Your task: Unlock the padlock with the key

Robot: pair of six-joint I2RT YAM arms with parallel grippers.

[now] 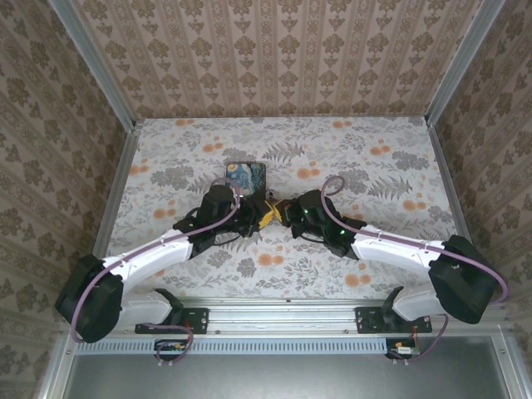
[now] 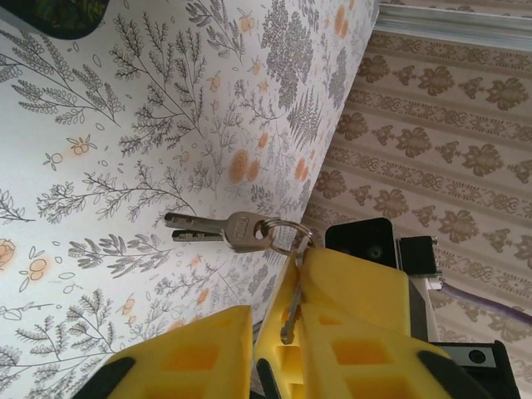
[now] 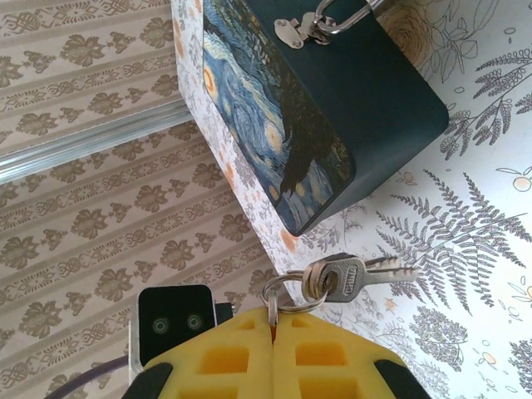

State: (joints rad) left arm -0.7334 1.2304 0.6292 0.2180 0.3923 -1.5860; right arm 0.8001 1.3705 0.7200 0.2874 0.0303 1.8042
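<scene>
The right gripper has its yellow moulded plastic fingers pressed together on the thin steel split ring, so the small bunch of silver keys dangles free beyond the fingertips. Pinching the ring rather than a key looks deliberate: the blades stay bare and the bunch can swing to suit the other arm. The left gripper meets it nose to nose, its jaws narrow with a slim slit between them. A strip of bright metal runs down into that slit, but whether the pads bite on it cannot be told. Its placing suggests a handover, the left arm taking one key while the right steadies the ring.

Near the keys stands the dark blue rectangular box with a swirling night-sky print, resting on the floral-printed tabletop. The padlock, a small grey metal lock, is hooked by its thin shackle through the silver hasp on the box's side. Its body is mostly cut off at the picture's edge, so the keyhole's direction cannot be read. From overhead both grippers meet just on the near side of the box, apart from it. That leaves only a short reach to the lock, which no key has entered yet.
</scene>
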